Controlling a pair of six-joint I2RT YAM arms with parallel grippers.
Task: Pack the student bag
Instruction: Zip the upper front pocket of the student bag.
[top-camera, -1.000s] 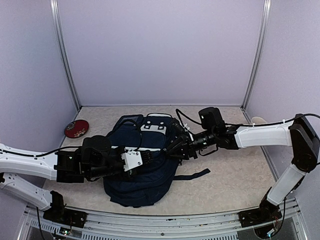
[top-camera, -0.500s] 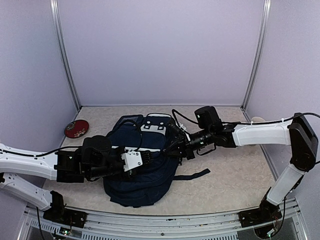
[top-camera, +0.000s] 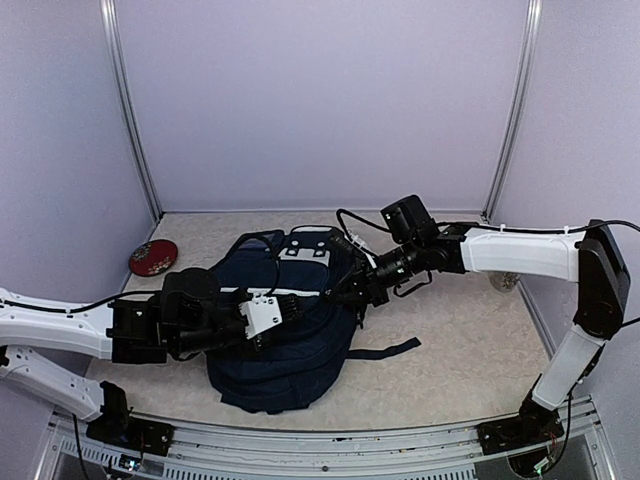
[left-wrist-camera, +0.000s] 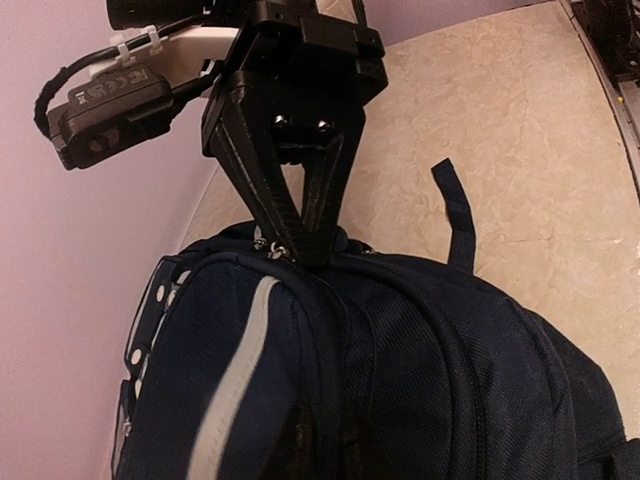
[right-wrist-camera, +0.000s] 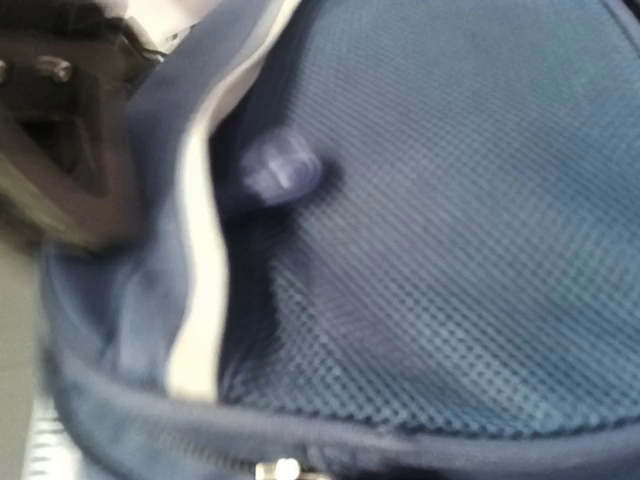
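The student bag (top-camera: 290, 365) lies flat in the middle of the table, dark navy with white patches near its top. My left gripper (top-camera: 293, 302) rests on its upper face, jaws starting to open and pressed into the fabric; its own fingers show dark at the bottom edge of the left wrist view. That view shows the bag (left-wrist-camera: 450, 350) with its white stripe (left-wrist-camera: 235, 370). It also shows my right gripper (left-wrist-camera: 293, 250), its black fingers pinched shut on a small metal zip pull at the bag's top seam. The right wrist view is blurred and filled by navy mesh fabric (right-wrist-camera: 450, 250).
A round red object (top-camera: 153, 257) lies at the table's far left. A pale object (top-camera: 504, 283) sits at the right, behind the right arm. One black strap (top-camera: 385, 351) trails from the bag toward the right. Walls close in the back and both sides.
My right gripper has shut at the bag's top seam. The left gripper has begun to open in the same spot on the bag.
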